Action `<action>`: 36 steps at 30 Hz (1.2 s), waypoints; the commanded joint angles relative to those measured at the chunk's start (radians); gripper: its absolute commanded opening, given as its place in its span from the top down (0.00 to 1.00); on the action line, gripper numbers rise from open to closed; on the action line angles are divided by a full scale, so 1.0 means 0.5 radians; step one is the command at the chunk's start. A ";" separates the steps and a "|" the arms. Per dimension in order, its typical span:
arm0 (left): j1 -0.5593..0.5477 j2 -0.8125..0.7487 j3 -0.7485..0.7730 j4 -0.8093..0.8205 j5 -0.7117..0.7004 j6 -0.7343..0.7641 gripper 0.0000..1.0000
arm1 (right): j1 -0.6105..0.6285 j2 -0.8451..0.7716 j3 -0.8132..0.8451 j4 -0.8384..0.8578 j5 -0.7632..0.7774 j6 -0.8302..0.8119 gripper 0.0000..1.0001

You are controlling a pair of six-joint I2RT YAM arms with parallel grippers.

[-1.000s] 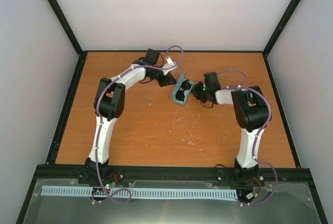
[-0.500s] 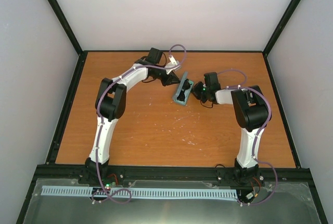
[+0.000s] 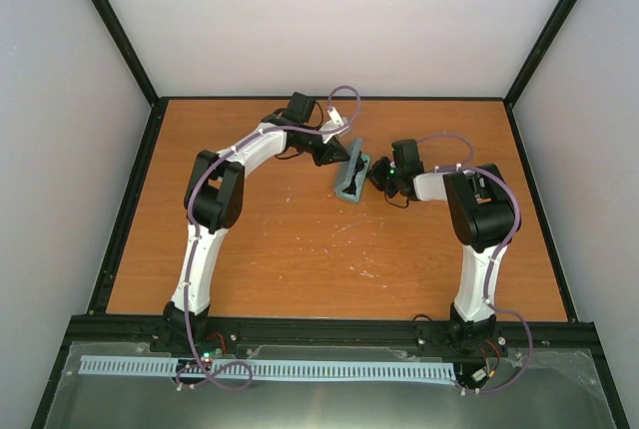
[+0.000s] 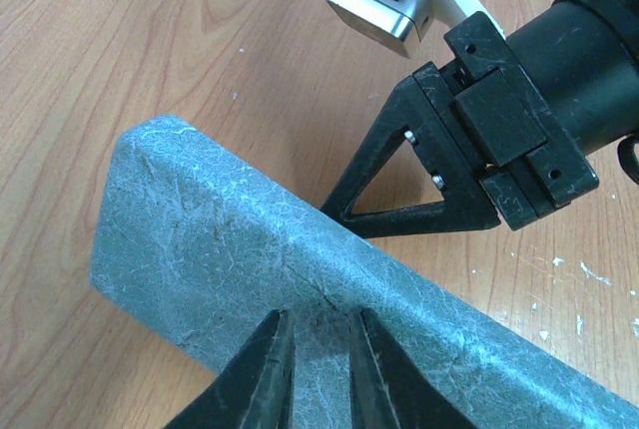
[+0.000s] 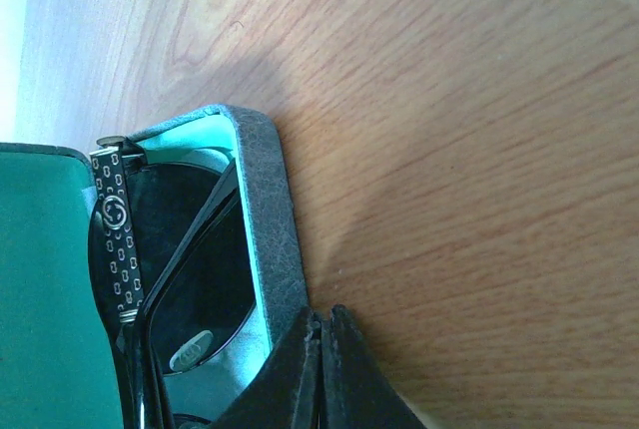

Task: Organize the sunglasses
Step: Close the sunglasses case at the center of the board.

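Observation:
The grey-blue case (image 3: pixel 349 179) lies at the table's middle back, its lid tipped partway over the base. The sunglasses (image 5: pixel 190 279) lie inside on the green lining; they are partly hidden in the top view. My left gripper (image 3: pixel 335 154) rests on the outside of the lid (image 4: pixel 300 269), its fingertips (image 4: pixel 272 364) a little apart with nothing between them. My right gripper (image 5: pixel 322 317) is shut and empty, its tips against the outer wall of the case base (image 5: pixel 268 219). It also shows in the left wrist view (image 4: pixel 399 175), touching the case's far side.
The orange-brown table (image 3: pixel 300 249) has black rails along its edges and white walls around. White scuff marks (image 3: pixel 364 271) dot the middle. The two arms meet at the case, their purple cables looping above them.
The case lid has swung from open to partway closed, hiding part of the sunglasses in the top view. My left gripper moved right with it. The right arm stayed put.

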 commanded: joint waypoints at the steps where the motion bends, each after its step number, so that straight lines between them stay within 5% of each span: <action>1: -0.062 0.069 -0.007 0.006 0.024 -0.002 0.81 | 0.026 0.126 -0.111 -0.309 0.026 -0.024 0.97; 36: -0.140 0.109 -0.130 0.061 0.064 0.033 0.82 | 0.029 0.026 -0.214 -0.222 -0.031 -0.029 0.97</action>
